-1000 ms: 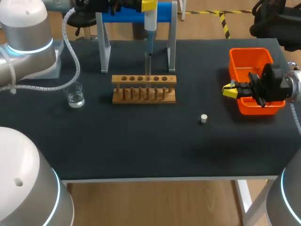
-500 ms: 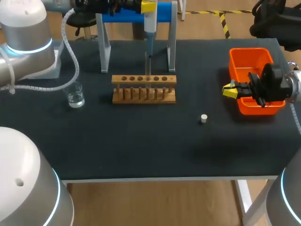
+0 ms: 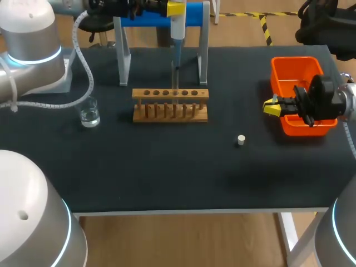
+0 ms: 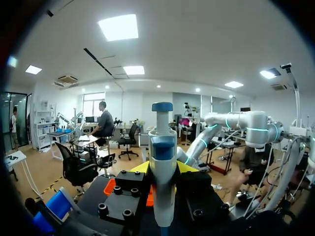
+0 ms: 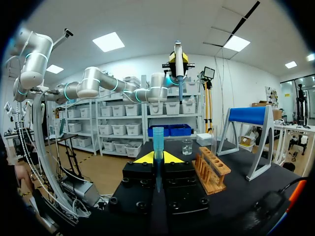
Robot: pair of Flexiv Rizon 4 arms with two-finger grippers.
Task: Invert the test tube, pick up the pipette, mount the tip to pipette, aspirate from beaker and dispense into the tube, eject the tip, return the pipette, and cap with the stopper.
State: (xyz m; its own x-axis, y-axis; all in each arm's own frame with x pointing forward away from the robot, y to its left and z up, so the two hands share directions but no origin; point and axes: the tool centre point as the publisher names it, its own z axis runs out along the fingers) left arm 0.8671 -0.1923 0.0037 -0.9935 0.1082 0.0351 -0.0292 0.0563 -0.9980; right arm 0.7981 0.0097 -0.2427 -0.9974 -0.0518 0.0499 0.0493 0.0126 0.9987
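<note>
Pipette [image 3: 177,25] sits upper middle at the blue stand [image 3: 147,15], left gripper [image 4: 163,168] clamped on it. Right gripper [image 5: 157,160] pinches a blue tip [image 5: 157,142] beside the orange bin [image 3: 275,72]. Probably tip mounting is next and everything after it is pending. Stopper [image 3: 240,140] lies loose on the worktop [image 3: 167,167].

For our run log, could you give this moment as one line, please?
left tool: shut on pipette, aloft; right tool: shut on tip, beside bin; stopper: on table

Black matte tabletop [image 3: 167,167]; orange plastic bin [image 3: 289,72]; tan wooden tube rack [image 3: 170,94]; small white round stopper [image 3: 241,140]; white & blue pipette [image 3: 177,28]; transl. blue pipette tip [image 5: 157,140].
</note>
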